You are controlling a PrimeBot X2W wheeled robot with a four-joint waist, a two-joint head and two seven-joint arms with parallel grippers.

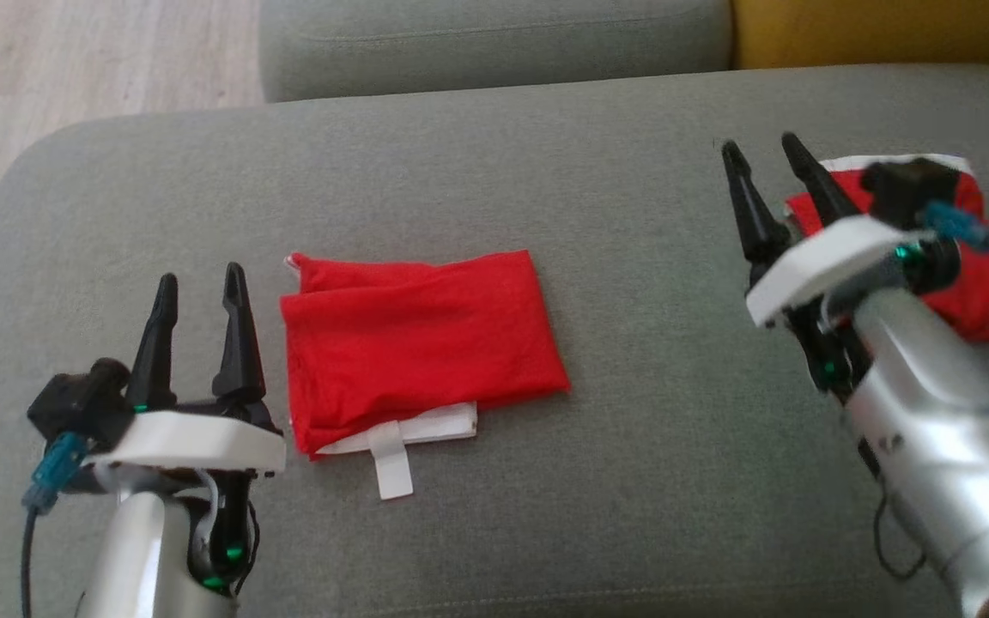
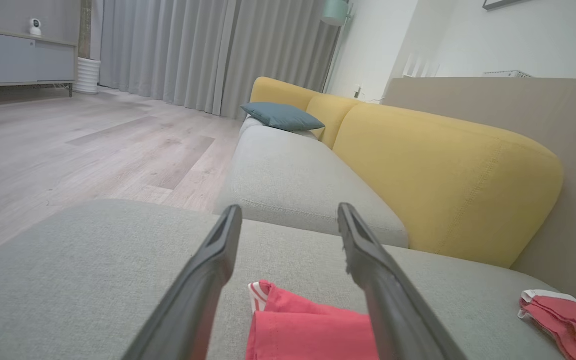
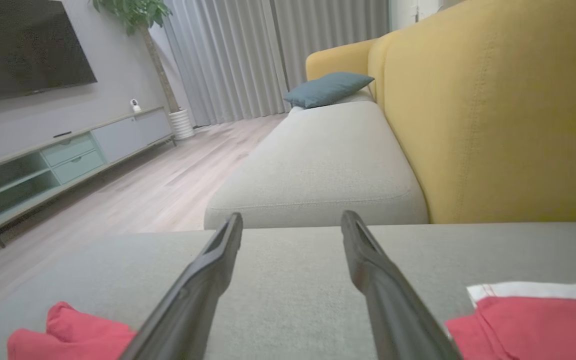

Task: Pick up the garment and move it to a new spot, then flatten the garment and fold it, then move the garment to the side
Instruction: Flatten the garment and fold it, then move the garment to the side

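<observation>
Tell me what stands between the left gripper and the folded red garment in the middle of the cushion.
Nothing visible does. The left gripper stands open just left of the red garment, with bare grey cushion between them.

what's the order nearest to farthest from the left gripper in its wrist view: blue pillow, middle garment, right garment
1. middle garment, just ahead, bottom middle
2. right garment, off at the far right
3. blue pillow, far back, upper middle

garment [image 1: 417, 343] lay mid-way on cushion [image 1: 632, 446] | left tool [image 1: 200, 275] sat just left of it | second garment [image 1: 979, 283] lay far right, partly under right tool [image 1: 761, 143] | sofa seat [image 1: 494, 43] stood behind cushion
</observation>
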